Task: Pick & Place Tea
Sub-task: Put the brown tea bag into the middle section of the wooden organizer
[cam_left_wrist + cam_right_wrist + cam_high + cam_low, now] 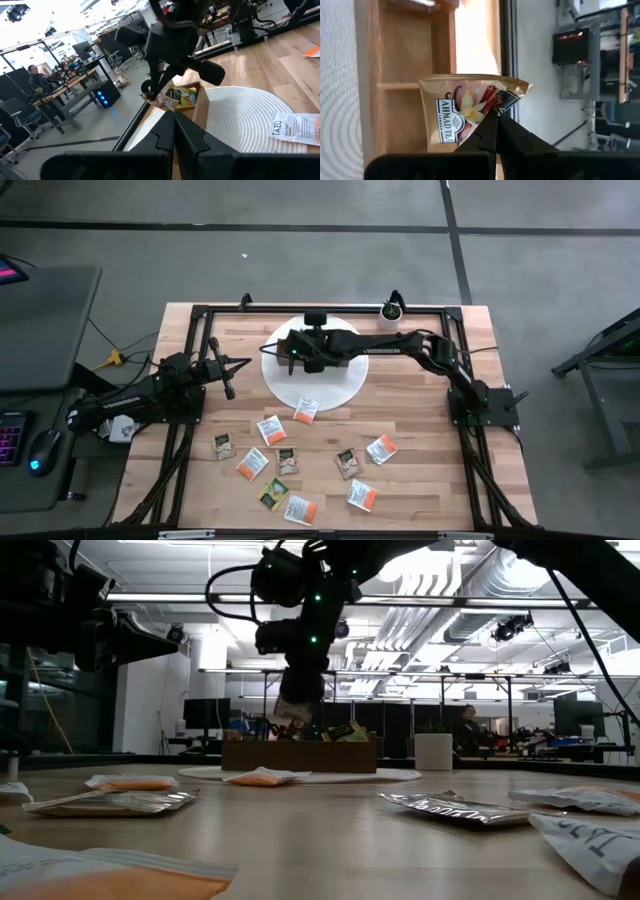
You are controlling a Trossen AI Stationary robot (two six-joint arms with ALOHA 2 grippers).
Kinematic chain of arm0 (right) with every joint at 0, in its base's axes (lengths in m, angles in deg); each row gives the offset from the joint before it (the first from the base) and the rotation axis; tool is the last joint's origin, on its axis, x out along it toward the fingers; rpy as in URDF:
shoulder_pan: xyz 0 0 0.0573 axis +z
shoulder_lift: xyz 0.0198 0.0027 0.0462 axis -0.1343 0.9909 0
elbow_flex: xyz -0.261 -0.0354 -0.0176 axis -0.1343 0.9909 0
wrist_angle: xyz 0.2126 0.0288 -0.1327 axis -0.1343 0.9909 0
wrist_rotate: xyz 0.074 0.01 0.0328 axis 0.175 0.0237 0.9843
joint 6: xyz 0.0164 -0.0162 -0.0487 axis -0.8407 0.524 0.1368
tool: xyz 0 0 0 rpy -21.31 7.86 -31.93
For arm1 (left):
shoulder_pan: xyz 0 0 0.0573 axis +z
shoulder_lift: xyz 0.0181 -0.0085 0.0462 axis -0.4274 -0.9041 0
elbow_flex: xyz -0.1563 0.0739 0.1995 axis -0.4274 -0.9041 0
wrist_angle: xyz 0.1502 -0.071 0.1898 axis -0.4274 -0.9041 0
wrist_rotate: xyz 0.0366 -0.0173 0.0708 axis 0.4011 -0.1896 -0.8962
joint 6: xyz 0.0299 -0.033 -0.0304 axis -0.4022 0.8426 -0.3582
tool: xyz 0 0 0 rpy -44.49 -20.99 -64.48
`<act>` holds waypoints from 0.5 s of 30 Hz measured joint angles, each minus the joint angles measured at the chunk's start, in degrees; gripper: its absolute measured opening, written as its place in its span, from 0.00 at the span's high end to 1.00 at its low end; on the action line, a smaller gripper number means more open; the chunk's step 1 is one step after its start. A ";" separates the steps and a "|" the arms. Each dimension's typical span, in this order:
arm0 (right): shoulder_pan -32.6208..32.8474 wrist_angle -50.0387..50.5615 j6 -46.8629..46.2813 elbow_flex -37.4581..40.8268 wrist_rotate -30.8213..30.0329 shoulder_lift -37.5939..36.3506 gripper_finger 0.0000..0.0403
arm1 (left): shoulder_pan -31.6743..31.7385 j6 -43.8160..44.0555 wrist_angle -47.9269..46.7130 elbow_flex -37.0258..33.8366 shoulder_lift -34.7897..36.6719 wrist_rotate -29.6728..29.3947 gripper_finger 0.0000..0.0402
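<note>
My right gripper (pixel 496 114) is shut on a tan tea sachet (pixel 455 115) by its corner. It hangs just above the brown wooden box (pixel 400 60), over a bare compartment. The box (pixel 300 753) stands on the round white mat (pixel 340 385), and another compartment holds green-yellow sachets (pixel 182 95). Several more tea sachets (pixel 287 460) lie loose on the near half of the table, one (pixel 306 410) on the mat's edge. At the table's left side my left gripper (pixel 229 390) is shut and holds nothing, pointing toward the mat.
A small potted plant (pixel 392 308) stands at the table's far edge. A black frame (pixel 200 310) runs around the tabletop. A desk with a keyboard and mouse (pixel 40 450) sits to the left. A person sits at a desk far off in the room.
</note>
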 joint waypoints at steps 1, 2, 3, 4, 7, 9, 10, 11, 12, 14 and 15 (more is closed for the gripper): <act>-0.16 0.88 -0.86 0.02 0.03 0.00 1.00 | -0.01 -0.02 0.00 0.02 0.00 -0.01 1.00; -0.34 1.54 -1.54 0.03 0.19 0.00 1.00 | 0.01 -0.02 0.00 0.02 0.00 -0.01 1.00; -0.52 1.79 -2.12 0.04 0.74 0.00 1.00 | 0.00 -0.01 0.00 0.01 0.00 0.01 1.00; -0.76 1.80 -2.54 0.04 1.78 0.00 1.00 | 0.00 -0.01 0.00 0.00 0.00 0.00 1.00; -1.15 1.76 -3.81 0.04 4.23 0.34 1.00 | 0.00 -0.01 0.00 0.02 0.00 -0.01 1.00; -1.31 2.69 -4.71 0.06 4.43 0.70 1.00 | -0.01 0.00 0.00 0.01 0.00 0.00 1.00; -1.35 3.31 -5.26 0.13 4.52 0.83 1.00 | 0.00 -0.02 0.00 0.01 0.00 -0.01 1.00; -1.46 3.27 -5.49 0.15 4.55 1.13 1.00 | -0.01 0.00 0.00 0.02 0.00 -0.01 1.00; -1.55 2.82 -5.58 0.13 4.49 1.36 1.00 | -0.01 0.00 0.00 0.02 0.00 0.00 1.00; -1.59 3.04 -5.58 0.13 4.79 1.55 1.00 | 0.00 -0.01 0.00 0.01 0.00 -0.01 1.00; -1.65 3.18 -5.58 0.13 4.99 1.63 1.00 | -0.01 0.00 0.00 0.02 0.00 0.01 1.00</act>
